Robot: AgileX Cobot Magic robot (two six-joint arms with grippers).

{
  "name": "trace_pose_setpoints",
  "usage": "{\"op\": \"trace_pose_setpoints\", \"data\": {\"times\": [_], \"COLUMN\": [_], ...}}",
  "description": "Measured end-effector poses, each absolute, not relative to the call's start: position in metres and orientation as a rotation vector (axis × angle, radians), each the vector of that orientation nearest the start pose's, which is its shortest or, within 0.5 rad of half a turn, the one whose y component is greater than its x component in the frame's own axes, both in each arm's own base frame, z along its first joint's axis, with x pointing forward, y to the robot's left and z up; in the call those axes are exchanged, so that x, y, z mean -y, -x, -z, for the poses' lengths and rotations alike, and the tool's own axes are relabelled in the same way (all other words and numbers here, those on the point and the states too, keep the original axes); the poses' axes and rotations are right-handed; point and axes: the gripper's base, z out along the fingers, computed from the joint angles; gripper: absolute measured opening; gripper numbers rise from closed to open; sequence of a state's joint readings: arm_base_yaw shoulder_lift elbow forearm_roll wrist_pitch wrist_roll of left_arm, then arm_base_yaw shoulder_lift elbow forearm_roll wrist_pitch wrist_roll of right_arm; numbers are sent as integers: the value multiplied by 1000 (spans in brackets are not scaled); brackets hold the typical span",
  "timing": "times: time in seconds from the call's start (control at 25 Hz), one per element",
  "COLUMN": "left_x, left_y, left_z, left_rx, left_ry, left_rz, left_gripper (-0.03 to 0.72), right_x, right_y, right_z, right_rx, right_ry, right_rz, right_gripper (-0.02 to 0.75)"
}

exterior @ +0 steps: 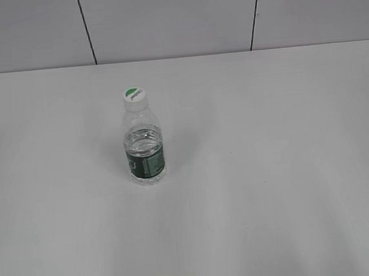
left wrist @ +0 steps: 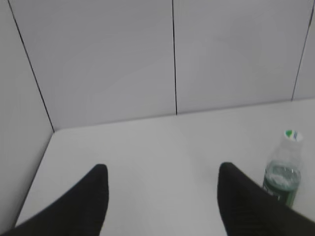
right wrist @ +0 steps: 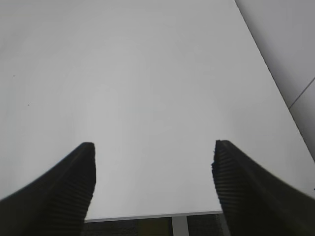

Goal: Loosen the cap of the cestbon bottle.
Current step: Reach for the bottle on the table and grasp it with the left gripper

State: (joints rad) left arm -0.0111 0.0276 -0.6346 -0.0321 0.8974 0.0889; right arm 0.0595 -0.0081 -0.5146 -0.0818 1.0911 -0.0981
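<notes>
Cestbon bottle (exterior: 145, 149) stands upright on the white worktop (exterior: 284, 168), left of centre in the exterior view, long axis vertical. Cap (exterior: 134, 98) is seated on the neck, green half-disc facing up. Nothing touches the bottle; no arm shows in the exterior view.

Left claw (left wrist: 162, 196): released, jaws spread, nothing between them. In its wrist view the bottle (left wrist: 281, 178) sits ahead and off to the right, just beyond the right-hand finger (left wrist: 246, 201), its base cut off behind that finger. Cap (left wrist: 292, 135) is visible at the top, blurred.

Right claw (right wrist: 153, 182): released, jaws wide, empty. Its view shows bare worktop, its edge at the bottom and a wall at the right; no bottle in sight.

Judgement: the left arm looks nearer and better lined up, since only its camera catches the bottle. It would need to swing rightward to bring the body between its jaws. A vertical axis suggests a side grip on the body, with the cap approached from above.
</notes>
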Motion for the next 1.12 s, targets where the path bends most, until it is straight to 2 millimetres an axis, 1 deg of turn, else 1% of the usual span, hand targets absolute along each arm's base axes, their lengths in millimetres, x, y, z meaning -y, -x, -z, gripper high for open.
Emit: {"op": "trace_pose_setpoints", "data": {"times": [0.12,0.28,0.4,0.48,0.56,0.6,0.72,0.8,0.84,0.96,1.04,1.12], "left_x": [2,1,0,0,0,0,1,3,3,5,6,5], "left_y": [4,-21,-50,-76,-100,-116,-149,-179,-191,-221,-241,-262], "left_z": [-357,-392,-410,-414,-415,-412,-409,-400,-397,-387,-375,-359], "left_rx": [-1688,-1555,-1473,-1461,-1455,-1473,-1454,-1459,-1442,-1402,-1399,-1420], "left_ry": [-83,-74,-77,-89,-107,-117,-146,-166,-170,-172,-162,-138], "left_rz": [-26,-43,-73,-97,-123,-132,-153,-155,-150,-132,-115,-95], "left_gripper": [435,435,435,435,435,435,435,435,435,435,435,433], "right_x": [7,7,7,7,7,7,7,7,7,7,7,7], "right_y": [9,9,9,9,9,9,9,9,9,9,9,9], "right_z": [-279,-279,-279,-279,-279,-279,-279,-279,-279,-279,-279,-279], "right_rx": [-2047,-2047,-2046,-2046,-2046,-2046,-2046,-2046,-2046,-2046,-2046,-2046], "right_ry": [155,155,155,155,155,155,155,155,155,155,155,155], "right_rz": [122,122,122,122,122,122,122,122,122,122,122,122], "right_gripper": [564,564,564,564,564,564,564,564,564,564,564,564]}}
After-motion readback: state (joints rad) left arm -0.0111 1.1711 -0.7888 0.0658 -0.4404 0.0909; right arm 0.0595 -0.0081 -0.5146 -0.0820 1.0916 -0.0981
